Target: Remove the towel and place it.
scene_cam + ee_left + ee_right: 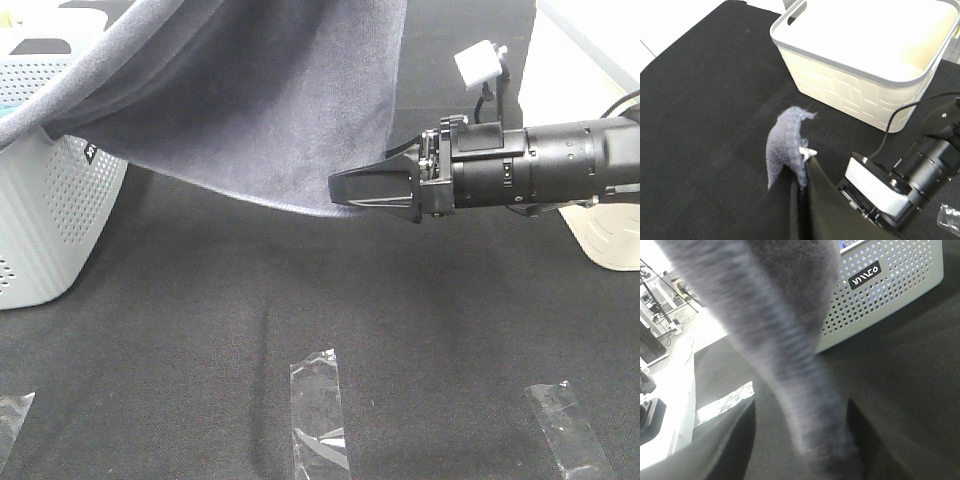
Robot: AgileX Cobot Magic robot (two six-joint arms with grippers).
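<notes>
towel (270, 100): hangs above black surface (300, 310), held up by left pincer in front of perforated white basket (50, 220)
left pincer (802, 175): clamped on towel corner
right pincer (335, 188): apart, straddling towel's lower hem

Towel (260, 100) is showing slate grey-purple all over, fuzzy terry, going paler along the hem. Table cover (300, 300) is reading plain black. Perforated basket (50, 220) is showing pale grey-white with a regular grid of small dot holes, and is carrying a black label (864, 276) with white lettering. Second basket (850, 100) is showing cream-white with a brick-like relief pattern and a grey rim. Right gripper (338, 187) is looking matt black. Tape strips (320, 410) are showing clear and glinting.
</notes>
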